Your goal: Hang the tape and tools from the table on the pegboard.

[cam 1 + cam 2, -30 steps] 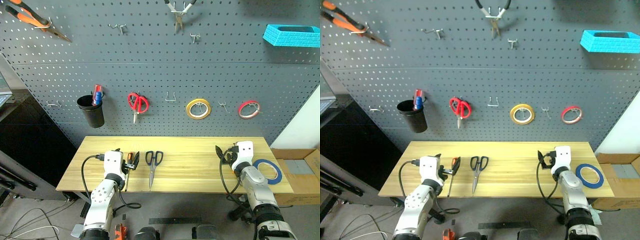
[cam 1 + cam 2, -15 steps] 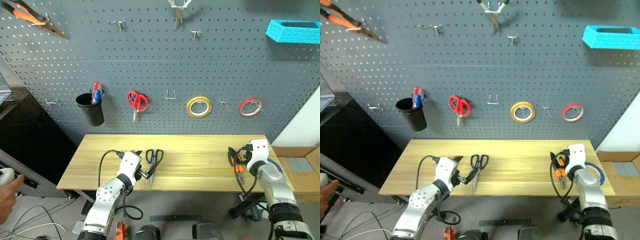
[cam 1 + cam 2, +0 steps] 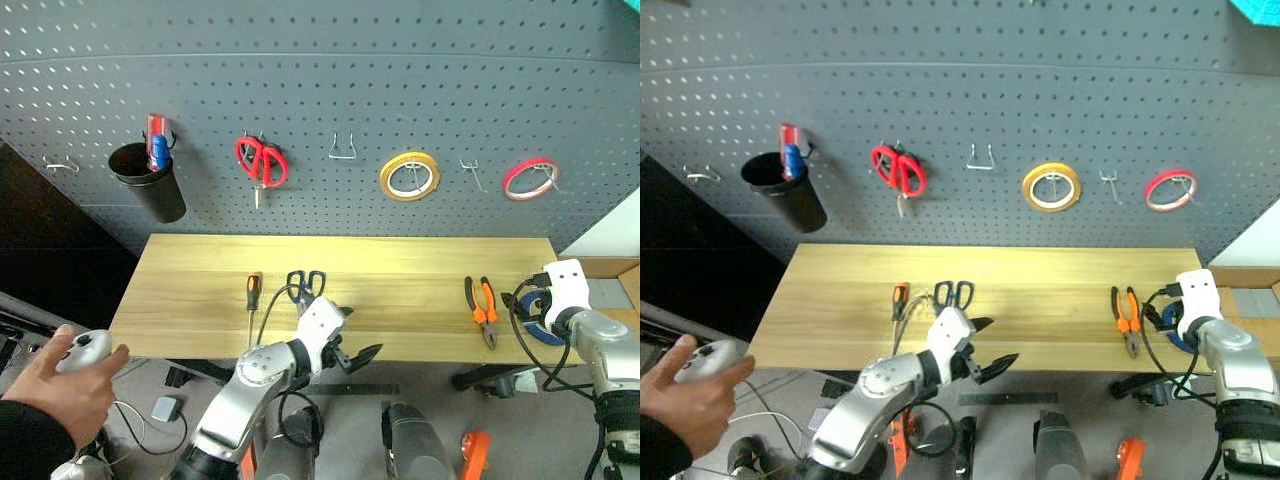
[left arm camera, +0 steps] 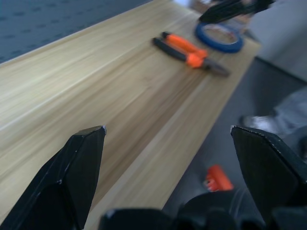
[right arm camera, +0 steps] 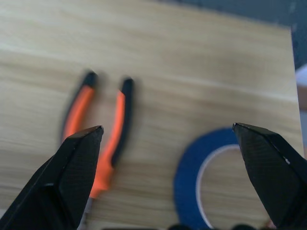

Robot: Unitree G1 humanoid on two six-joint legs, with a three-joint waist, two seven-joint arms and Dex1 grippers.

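Blue tape (image 5: 192, 179) flat on table (image 3: 400, 265), black cup (image 3: 150, 185) w/ red+blue tools, both pincers spread.

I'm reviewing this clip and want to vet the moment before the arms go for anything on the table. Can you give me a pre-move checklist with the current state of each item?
1. Left gripper open and empty: ok.
2. Right gripper open and empty: ok.
3. Blue tape roll in front of the right gripper, flat on the table: ok.
4. Pliers lie apart from the tape roll, not overlapping it: ok.
5. Screwdriver and black-handled scissors on the table by the left arm, untouched: ok.
6. Free hook on the pegboard, such as the one between the red scissors and the yellow roll: ok.
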